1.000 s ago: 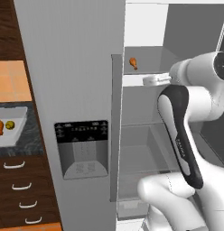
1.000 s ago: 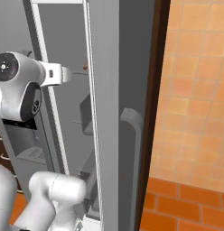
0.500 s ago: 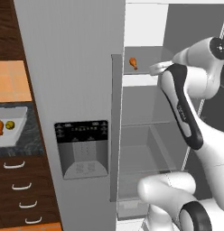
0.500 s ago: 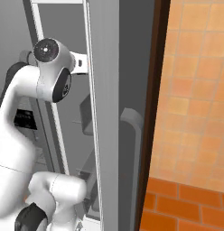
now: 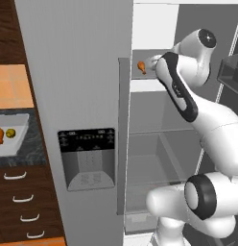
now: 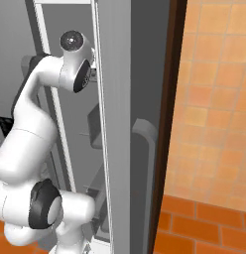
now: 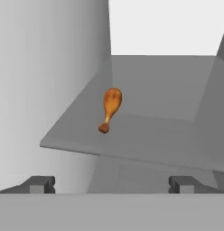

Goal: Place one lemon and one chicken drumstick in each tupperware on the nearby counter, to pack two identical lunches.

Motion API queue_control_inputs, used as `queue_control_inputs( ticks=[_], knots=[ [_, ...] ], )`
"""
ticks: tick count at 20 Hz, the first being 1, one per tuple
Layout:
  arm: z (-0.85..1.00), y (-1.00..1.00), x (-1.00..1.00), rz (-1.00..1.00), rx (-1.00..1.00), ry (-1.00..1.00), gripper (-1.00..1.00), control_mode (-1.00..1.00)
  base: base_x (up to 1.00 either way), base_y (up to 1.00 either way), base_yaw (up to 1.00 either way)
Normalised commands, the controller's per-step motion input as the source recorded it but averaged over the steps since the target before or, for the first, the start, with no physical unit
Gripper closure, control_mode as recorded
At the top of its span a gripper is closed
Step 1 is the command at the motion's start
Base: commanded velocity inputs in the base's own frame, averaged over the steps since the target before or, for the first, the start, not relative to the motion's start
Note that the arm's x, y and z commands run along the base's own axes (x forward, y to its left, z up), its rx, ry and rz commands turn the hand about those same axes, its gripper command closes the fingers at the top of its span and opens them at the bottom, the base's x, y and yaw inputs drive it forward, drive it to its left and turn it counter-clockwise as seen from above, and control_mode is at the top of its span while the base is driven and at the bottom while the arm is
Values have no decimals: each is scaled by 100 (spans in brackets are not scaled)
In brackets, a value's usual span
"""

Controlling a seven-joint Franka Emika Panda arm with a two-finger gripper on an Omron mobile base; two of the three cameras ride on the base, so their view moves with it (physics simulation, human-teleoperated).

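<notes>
- Glossy orange-brown drumstick (image 7: 109,108), plump top tapering to a knobbed end, lying on a smooth grey fridge shelf (image 7: 150,135).
- Gripper (image 7: 109,184) spread wide, holding nothing, short of the drumstick.
- Light-grey tray (image 5: 13,136) on speckled counter (image 5: 25,153), carrying a lemon (image 5: 11,133).

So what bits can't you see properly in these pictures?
- Open two-finger gripper: in the left base view the arm's own white link covers it.
- Second light-grey tray: cut off by the left edge there; one tray shows.
- Small orange-brown drumstick: tiny in the left base view.
</notes>
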Motion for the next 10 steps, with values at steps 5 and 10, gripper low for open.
queue_control_inputs(
  ticks=[5, 10],
  knots=[
    [-33, 13, 71, 2, 6, 6, -100, -100, 0, 0, 0],
    [-33, 5, 78, 3, 0, 10, -100, -100, 0, 0, 0]
  ],
)
